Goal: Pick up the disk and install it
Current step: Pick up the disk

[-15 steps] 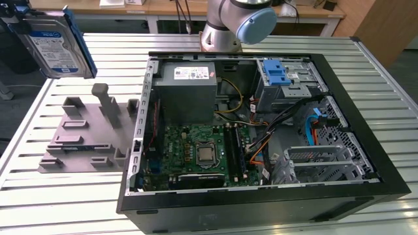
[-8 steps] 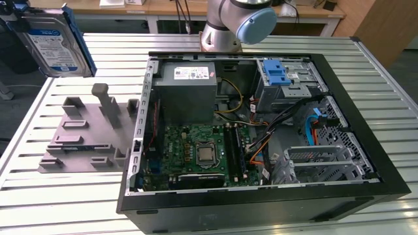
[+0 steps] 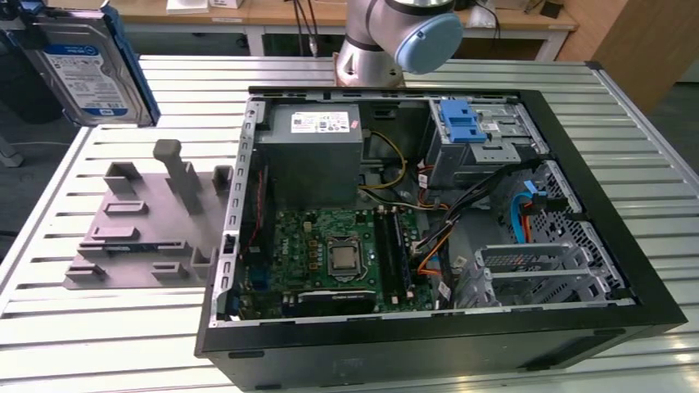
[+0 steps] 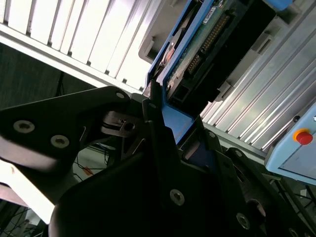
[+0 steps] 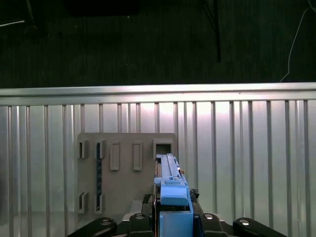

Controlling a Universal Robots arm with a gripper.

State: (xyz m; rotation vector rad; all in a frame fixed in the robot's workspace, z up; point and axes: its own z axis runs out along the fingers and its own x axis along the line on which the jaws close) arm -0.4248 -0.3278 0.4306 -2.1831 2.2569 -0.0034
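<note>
One disk (image 3: 85,70) hangs in the air at the far end of the exterior view's left, label side showing, blue carrier round its edges, clear of the slatted table (image 3: 98,327). In the second wrist view the gripper (image 4: 178,126) has its black fingers (image 4: 154,116) pinched on the carrier's blue end, one finger each side, w/ the drive's green circuit board facing the camera. The first wrist view shows the disk (image 5: 172,185) edge-on between the gripper's (image 5: 173,210) fingers, over the grey fixture plate (image 5: 126,173) & lined up near an open square pocket of that plate.

On the table, at the exterior view's left, the fixture plate (image 3: 142,221) lies flat w/ several upright posts & slots; one slot holds a thin dark strip (image 5: 98,168), possibly a memory stick.

To the plate's right, just beside it, the black PC case (image 3: 611,246) lies on its side, open. Inside: grey PSU box (image 3: 317,155) at the far left, green mobo (image 3: 327,254) nearer, a blue latch (image 3: 464,123) on the metal drive bay at the far right, cables running across the middle.

The arm's base (image 3: 394,41) stands beyond the case's far side.
</note>
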